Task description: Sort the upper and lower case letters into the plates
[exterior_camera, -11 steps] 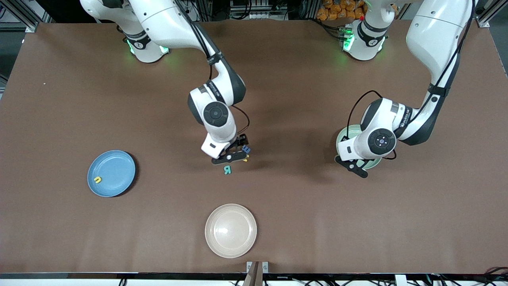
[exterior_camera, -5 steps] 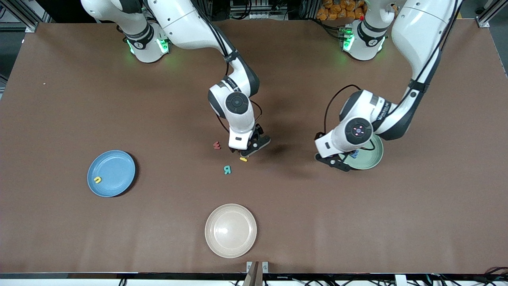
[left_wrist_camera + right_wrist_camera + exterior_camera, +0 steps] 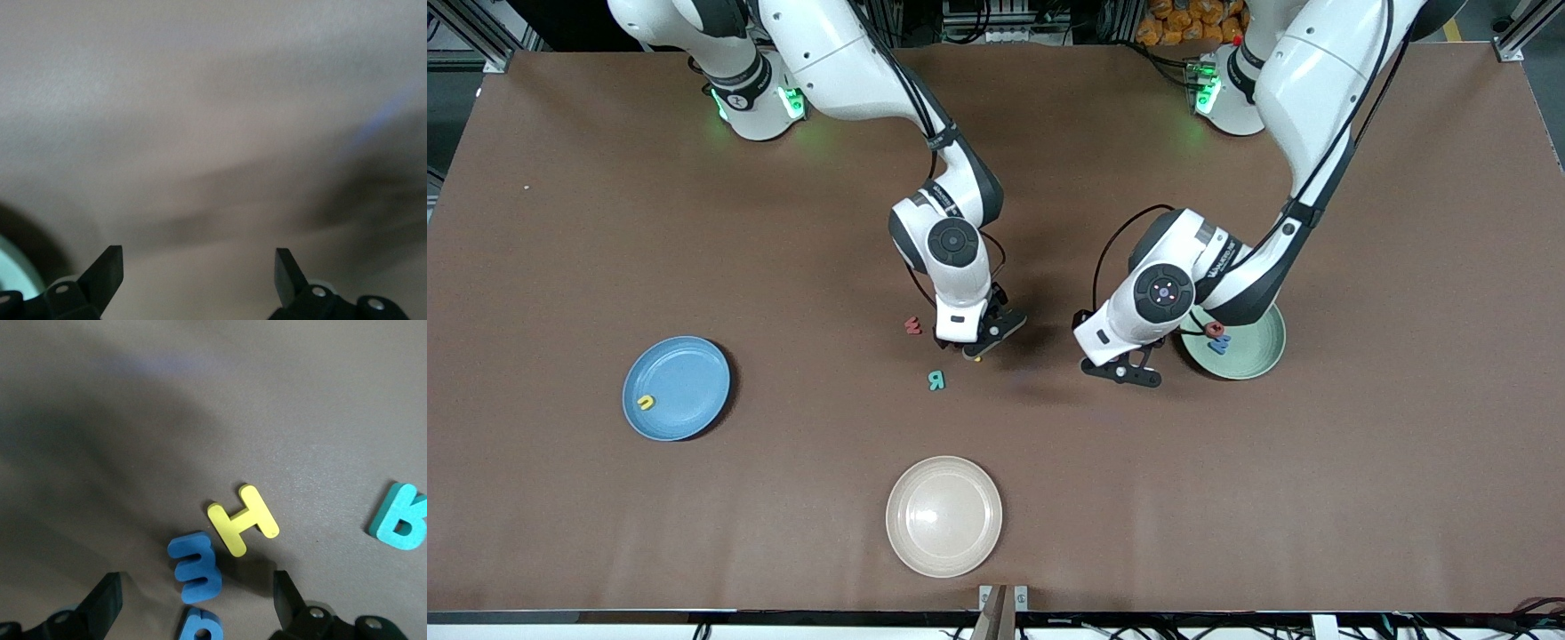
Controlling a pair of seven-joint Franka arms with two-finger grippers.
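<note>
My right gripper (image 3: 974, 342) hangs open just above a cluster of letters near the table's middle. In the right wrist view a blue E (image 3: 197, 575) lies between the fingers of the right gripper (image 3: 197, 588), with a second blue letter (image 3: 200, 628), a yellow H (image 3: 243, 520) and a teal R (image 3: 400, 518) close by. A red letter (image 3: 912, 325) and the teal R (image 3: 936, 380) lie beside the cluster. The pale green plate (image 3: 1254, 360) holds a red letter (image 3: 1214, 329) and a blue letter (image 3: 1219, 340). My left gripper (image 3: 1122, 373) is open and empty beside it. The blue plate (image 3: 680, 373) holds a yellow letter (image 3: 645, 403).
A cream-white plate (image 3: 943, 547) sits nearest the front camera, near the table's front edge. The left wrist view shows only bare brown table between the left gripper (image 3: 198, 261) fingers and a sliver of the pale green plate (image 3: 12, 272).
My left gripper opened over the pale green plate, left a blue letter in it, and swung off toward the table's middle. My right gripper shifted over the blue letters.
</note>
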